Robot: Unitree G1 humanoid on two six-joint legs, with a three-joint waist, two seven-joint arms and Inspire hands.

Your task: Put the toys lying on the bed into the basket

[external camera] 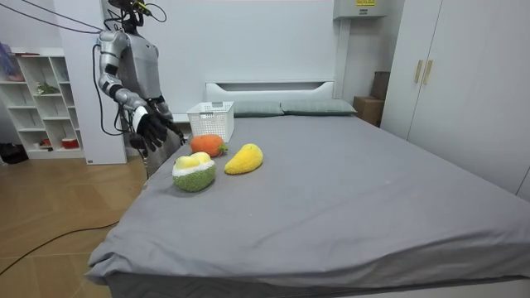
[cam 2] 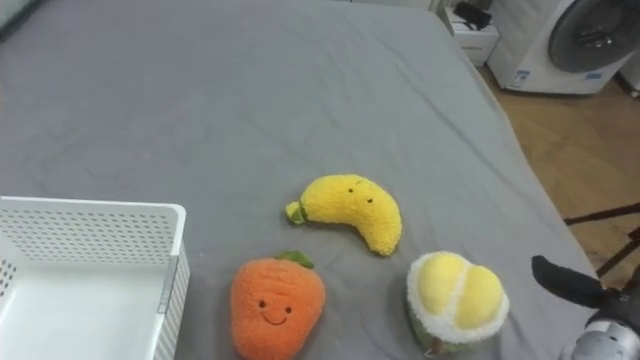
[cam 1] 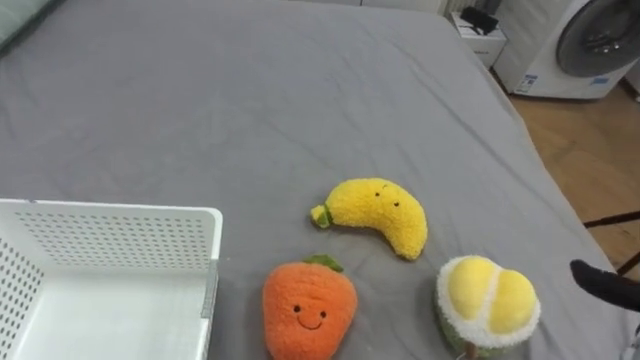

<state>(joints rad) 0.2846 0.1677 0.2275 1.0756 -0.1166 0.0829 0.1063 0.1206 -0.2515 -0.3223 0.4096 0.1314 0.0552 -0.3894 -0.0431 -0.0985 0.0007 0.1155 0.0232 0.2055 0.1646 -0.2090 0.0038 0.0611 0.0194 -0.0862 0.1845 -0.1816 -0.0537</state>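
A white basket (cam 1: 120, 232) with perforated walls sits on the grey bed (cam 1: 250, 110) at the robot's near left, and the three toys lie in a loose cluster to the right of it. Closest to the basket is the plush carrot (cam 1: 308, 308), just off its right wall but not touching it, smiling face up. The plush banana (cam 1: 378, 213) lies right of the basket and a little farther from the robot than the carrot, its green stem end pointing back toward the basket. Farthest from the basket is the yellow-and-green plush fruit (cam 1: 488, 302), past the carrot and level with it, close to the bed's right edge. The right hand (cam 1: 605, 283) comes in from the right, on the far side of that plush fruit from the basket. It is near the plush fruit but clear of it, and well apart from the carrot and banana. In the room view the right hand (external camera: 149, 126) hangs raised beside the bed's edge, fingers spread loosely and empty. There it shows to the room view's left of the basket (external camera: 211, 120), with the toys lying lower on the sheet on the camera's side of the basket. The robot stands at the bed's side, near the basket's end.
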